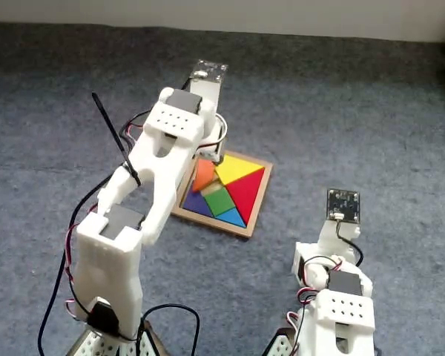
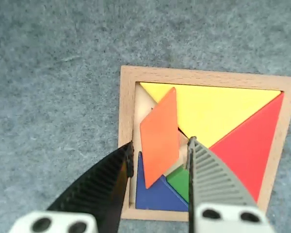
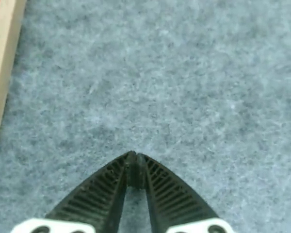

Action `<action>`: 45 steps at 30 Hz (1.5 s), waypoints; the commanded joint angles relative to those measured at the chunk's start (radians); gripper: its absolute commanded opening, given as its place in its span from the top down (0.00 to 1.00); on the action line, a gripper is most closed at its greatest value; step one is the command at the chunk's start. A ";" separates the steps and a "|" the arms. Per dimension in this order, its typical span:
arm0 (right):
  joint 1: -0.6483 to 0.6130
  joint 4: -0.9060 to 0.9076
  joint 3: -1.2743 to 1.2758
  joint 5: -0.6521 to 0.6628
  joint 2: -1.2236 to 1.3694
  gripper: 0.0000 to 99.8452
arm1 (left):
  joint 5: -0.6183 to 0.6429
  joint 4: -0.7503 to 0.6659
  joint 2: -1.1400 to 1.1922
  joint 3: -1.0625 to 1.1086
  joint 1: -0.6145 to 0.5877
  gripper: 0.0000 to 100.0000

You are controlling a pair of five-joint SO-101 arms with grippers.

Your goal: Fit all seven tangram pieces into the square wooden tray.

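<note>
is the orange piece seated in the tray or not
Not seated: the orange parallelogram lies askew atop the yellow triangle and blue piece, with bare floor of the wooden tray showing beside it.

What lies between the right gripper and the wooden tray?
Only bare grey carpet. The right wrist view shows it running unbroken from the shut right gripper to the edge of the wooden tray.
</note>
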 commanded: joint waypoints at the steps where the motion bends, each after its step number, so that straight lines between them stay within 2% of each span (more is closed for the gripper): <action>1: 0.016 0.001 -0.008 0.011 -0.016 1.00 | -0.055 0.005 -0.005 0.001 0.061 0.81; 5: 0.016 0.001 -0.008 0.011 -0.016 1.00 | -0.060 -0.018 -0.004 0.048 0.079 0.81; 10: 0.018 0.001 -0.008 0.011 -0.016 1.00 | -0.060 -0.058 0.062 0.085 0.042 0.81; 17: 0.018 0.001 -0.008 0.011 -0.016 1.00 | -0.057 -0.043 0.177 -0.008 0.012 0.82; 33: 0.018 0.001 -0.008 0.011 -0.016 1.00 | -0.038 -0.020 0.170 -0.061 0.004 0.81; 45: 0.018 0.001 -0.008 0.011 -0.016 1.00 | -0.020 0.084 0.145 -0.182 -0.031 0.81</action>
